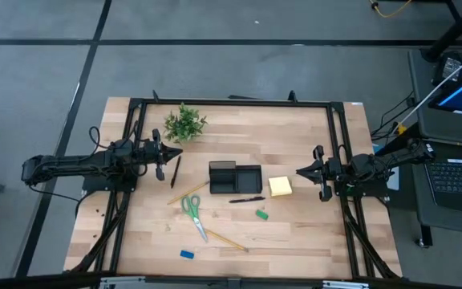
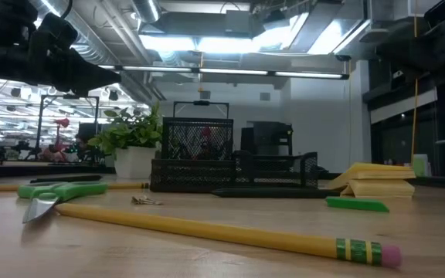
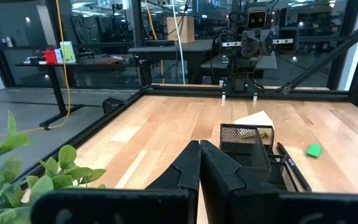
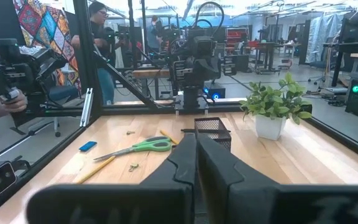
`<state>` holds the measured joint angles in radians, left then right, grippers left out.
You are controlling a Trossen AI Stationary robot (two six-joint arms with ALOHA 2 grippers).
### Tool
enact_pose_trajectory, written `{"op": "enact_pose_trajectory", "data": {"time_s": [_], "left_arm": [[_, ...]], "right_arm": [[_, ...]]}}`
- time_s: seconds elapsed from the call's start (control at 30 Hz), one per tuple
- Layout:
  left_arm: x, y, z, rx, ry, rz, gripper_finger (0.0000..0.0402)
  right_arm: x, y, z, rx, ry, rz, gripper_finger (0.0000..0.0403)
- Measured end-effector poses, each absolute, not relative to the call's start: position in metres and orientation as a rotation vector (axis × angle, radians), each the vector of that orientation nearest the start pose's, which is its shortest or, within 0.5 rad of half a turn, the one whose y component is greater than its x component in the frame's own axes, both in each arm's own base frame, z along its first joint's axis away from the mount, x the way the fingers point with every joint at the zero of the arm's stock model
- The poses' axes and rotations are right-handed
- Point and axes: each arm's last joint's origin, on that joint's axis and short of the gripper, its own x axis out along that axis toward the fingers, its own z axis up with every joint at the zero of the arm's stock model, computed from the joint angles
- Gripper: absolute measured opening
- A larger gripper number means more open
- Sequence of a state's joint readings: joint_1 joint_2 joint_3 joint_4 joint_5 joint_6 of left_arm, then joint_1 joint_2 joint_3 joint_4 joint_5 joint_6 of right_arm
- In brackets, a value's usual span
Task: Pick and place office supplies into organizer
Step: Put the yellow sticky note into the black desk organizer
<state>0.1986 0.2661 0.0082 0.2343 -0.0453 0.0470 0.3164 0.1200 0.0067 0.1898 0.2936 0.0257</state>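
Observation:
The black mesh organizer point(image 1: 235, 178) stands at the table's middle. A yellow sticky-note pad point(image 1: 280, 186) lies just right of it, and a black pen point(image 1: 247, 199) lies at its near side. Green-handled scissors point(image 1: 192, 213), two yellow pencils point(image 1: 187, 193) point(image 1: 227, 239), a green block point(image 1: 261, 213) and a blue block point(image 1: 186, 254) lie nearer the front. A second black pen point(image 1: 175, 171) lies left of the organizer. My left gripper point(image 1: 167, 153) hovers shut and empty at the table's left, near that pen. My right gripper point(image 1: 300, 172) hovers shut and empty just right of the sticky-note pad.
A small leafy plant in a white pot point(image 1: 184, 124) stands at the far left, just beyond my left gripper. Black frame rails point(image 1: 231, 103) run around the table. A person point(image 4: 101, 37) stands in the room beyond the table. Bare wood lies along the far side, behind the organizer.

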Motion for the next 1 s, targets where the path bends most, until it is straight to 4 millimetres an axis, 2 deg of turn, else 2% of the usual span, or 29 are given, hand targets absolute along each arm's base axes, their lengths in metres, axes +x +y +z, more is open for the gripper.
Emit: {"op": "enact_pose_trajectory", "data": {"time_s": [0.13,0.33,0.57,0.73,1.0], "left_arm": [[0.112,0.021,0.163,0.092,0.062,0.142,0.0002],[0.112,0.018,0.161,0.039,0.081,0.04,0.0002],[0.112,0.019,0.161,0.057,0.082,0.065,0.0003],[0.112,0.02,0.161,0.03,0.081,0.105,0.0004],[0.112,0.022,0.161,0.1,0.084,0.177,0.0004]], "right_arm": [[0.101,0.024,0.174,0.045,-0.071,0.023,0.0017],[0.101,0.024,0.171,0.033,-0.037,0.023,0.0017],[0.101,0.024,0.163,0.01,0.039,0.022,0.0017],[0.101,0.024,0.163,0.006,0.038,0.022,0.0017],[0.101,0.024,0.166,0.014,0.012,0.022,0.0017]]}}
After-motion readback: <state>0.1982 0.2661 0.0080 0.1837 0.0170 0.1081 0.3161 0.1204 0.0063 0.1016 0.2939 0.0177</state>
